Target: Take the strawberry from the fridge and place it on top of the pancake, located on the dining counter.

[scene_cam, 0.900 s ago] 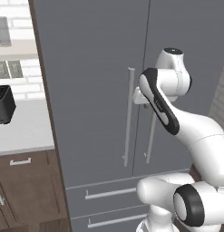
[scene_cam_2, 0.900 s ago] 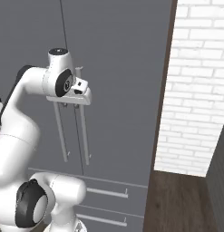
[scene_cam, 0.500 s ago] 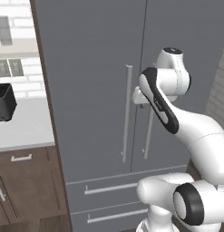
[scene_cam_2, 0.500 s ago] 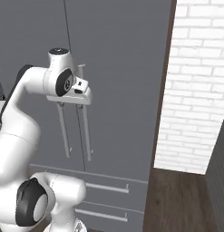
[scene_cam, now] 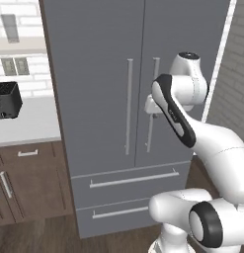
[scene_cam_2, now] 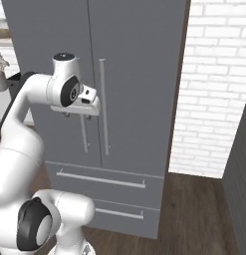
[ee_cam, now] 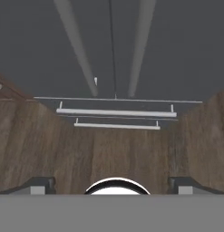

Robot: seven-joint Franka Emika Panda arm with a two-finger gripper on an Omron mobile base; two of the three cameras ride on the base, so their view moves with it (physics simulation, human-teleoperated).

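Hand view looks down the closed fridge; tool fingers spread wide, empty, facing its handles; next, grip the right-door handle and pull

Flat, even rendered light with no glare. The fridge doors read matte grey, with thin soft shadows beside the handles. The brick wall at 3 o'clock is brightest. All views are slightly soft and low-resolution.
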